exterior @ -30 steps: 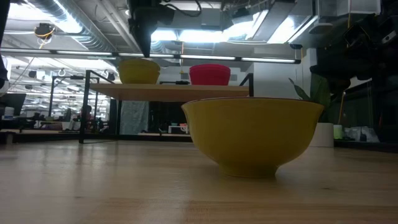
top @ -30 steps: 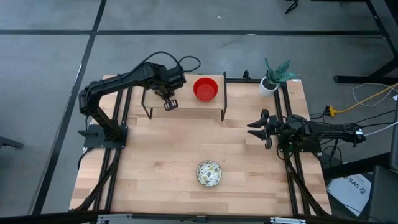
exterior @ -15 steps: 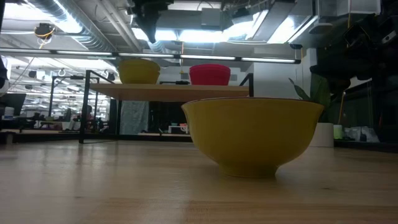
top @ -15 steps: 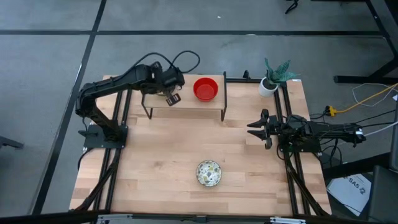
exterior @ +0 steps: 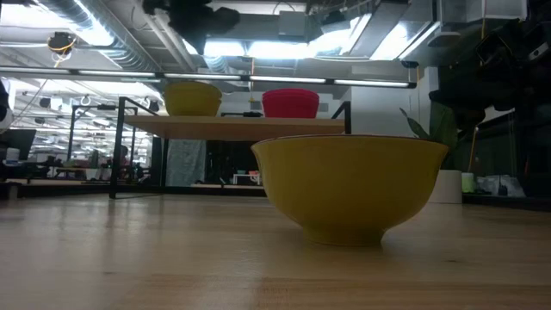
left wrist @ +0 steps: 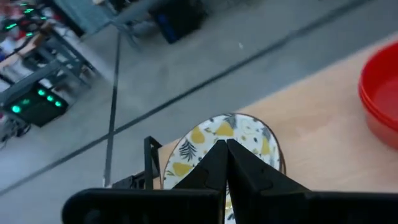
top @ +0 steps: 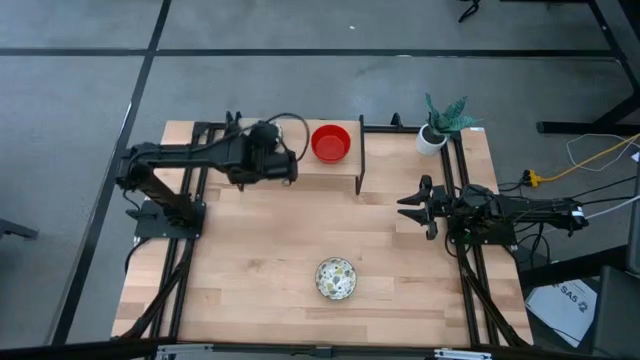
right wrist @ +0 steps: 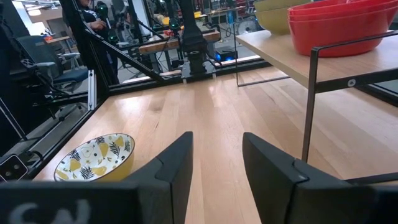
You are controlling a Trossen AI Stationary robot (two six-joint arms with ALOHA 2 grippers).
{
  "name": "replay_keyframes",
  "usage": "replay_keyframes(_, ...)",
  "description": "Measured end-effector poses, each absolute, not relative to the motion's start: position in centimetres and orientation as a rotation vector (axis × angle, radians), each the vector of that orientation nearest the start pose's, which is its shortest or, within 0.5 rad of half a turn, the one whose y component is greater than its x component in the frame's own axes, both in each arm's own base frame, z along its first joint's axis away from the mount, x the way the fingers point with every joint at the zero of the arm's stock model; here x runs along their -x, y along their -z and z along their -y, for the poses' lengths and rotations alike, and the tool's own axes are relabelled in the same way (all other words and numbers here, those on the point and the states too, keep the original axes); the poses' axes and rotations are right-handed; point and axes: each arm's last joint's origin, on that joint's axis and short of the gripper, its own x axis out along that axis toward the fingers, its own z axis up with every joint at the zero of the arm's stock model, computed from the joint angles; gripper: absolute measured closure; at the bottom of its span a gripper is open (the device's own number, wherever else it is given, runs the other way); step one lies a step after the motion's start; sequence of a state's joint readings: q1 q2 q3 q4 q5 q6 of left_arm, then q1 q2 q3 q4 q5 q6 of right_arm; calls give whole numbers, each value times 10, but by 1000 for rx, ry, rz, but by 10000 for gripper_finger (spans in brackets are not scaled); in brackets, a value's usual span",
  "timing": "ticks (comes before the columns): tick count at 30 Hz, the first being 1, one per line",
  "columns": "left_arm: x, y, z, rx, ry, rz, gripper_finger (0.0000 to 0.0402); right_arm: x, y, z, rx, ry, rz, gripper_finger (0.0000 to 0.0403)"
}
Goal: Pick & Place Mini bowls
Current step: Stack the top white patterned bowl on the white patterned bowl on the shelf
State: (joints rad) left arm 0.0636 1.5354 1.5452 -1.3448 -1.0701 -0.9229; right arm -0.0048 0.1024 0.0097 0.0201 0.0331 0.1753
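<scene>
Sitting on the raised shelf point(top: 300, 172) at the table's twelve o'clock edge are a red bowl point(top: 331, 143) and, just beside it toward nine o'clock, a floral bowl point(left wrist: 224, 146) with a yellow outside. The left gripper point(left wrist: 225, 163) hovers above that floral bowl, its fingers pressed together and holding nothing. Another floral bowl point(top: 336, 278) lies alone on the table point(top: 260, 260) toward six o'clock. The right gripper point(top: 412, 207) waits at three o'clock, fingers somewhat apart and empty. A potted plant point(top: 438, 124) stands at the one o'clock corner.
</scene>
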Motion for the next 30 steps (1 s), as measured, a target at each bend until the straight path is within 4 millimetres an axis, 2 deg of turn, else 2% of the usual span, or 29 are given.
replay_keyframes(7, -247, -331, -24, 157, -1435, -443, 399, -103, -161, 1, -174, 44, -69, 263)
replay_keyframes(17, -239, -290, -5, 124, -1449, -260, 400, -103, -161, 1, -174, 44, -69, 263)
replay_keyframes(21, -235, -285, -1, 106, -1447, -178, 399, -103, -161, 1, -174, 44, -69, 263)
replay_keyframes(30, -231, -273, 0, 94, -1449, -163, 399, -103, -161, 1, -174, 44, -69, 263)
